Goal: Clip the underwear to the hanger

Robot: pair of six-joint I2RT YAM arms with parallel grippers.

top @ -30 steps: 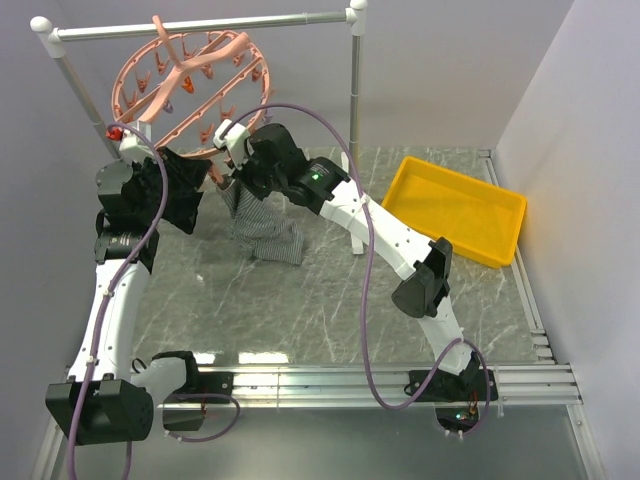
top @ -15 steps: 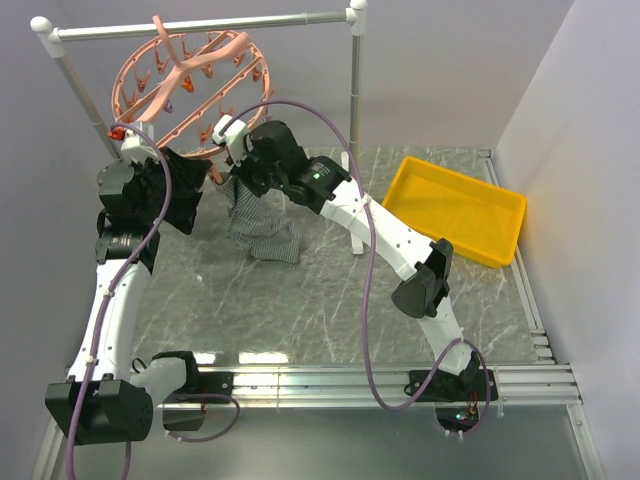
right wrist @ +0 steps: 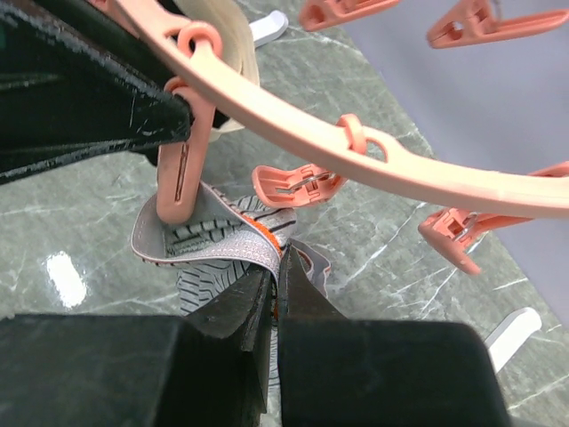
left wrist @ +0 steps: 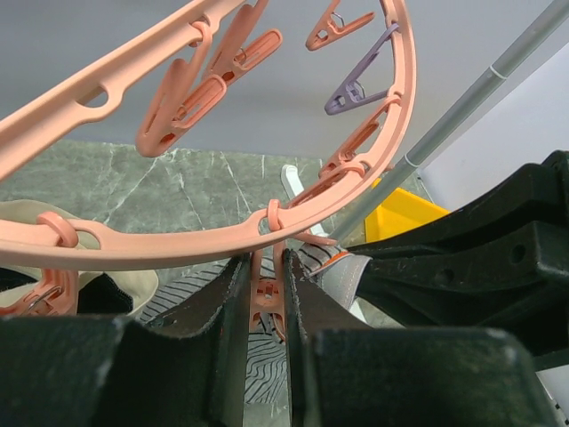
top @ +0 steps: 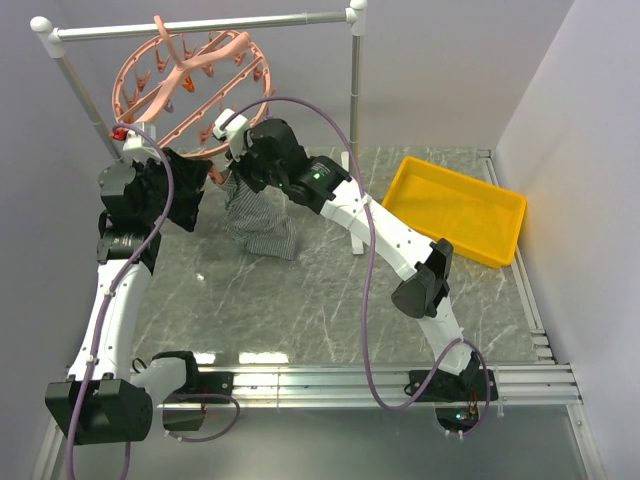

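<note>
The pink ring hanger (top: 190, 90) hangs from the grey rail at the back left. My left gripper (left wrist: 267, 307) is shut on a pink clip (left wrist: 268, 298) that dangles from the hanger's rim (left wrist: 178, 249). My right gripper (right wrist: 277, 271) is shut on the grey waistband of the striped underwear (right wrist: 213, 249) and holds it up just under the ring. The underwear (top: 258, 215) hangs from that grip over the table. In the right wrist view the clip (right wrist: 180, 169) held by my left gripper overlaps the waistband's edge.
A yellow tray (top: 455, 210) stands at the right on the marble table. The grey metal rail (top: 200, 28) and its posts frame the hanger. Several other pink and orange clips (right wrist: 298, 182) dangle close around both grippers.
My right gripper has lifted the underwear up and left, closer to the ring and the held clip. The cloth's lower edge rose off the table a little. The left arm barely moved.
</note>
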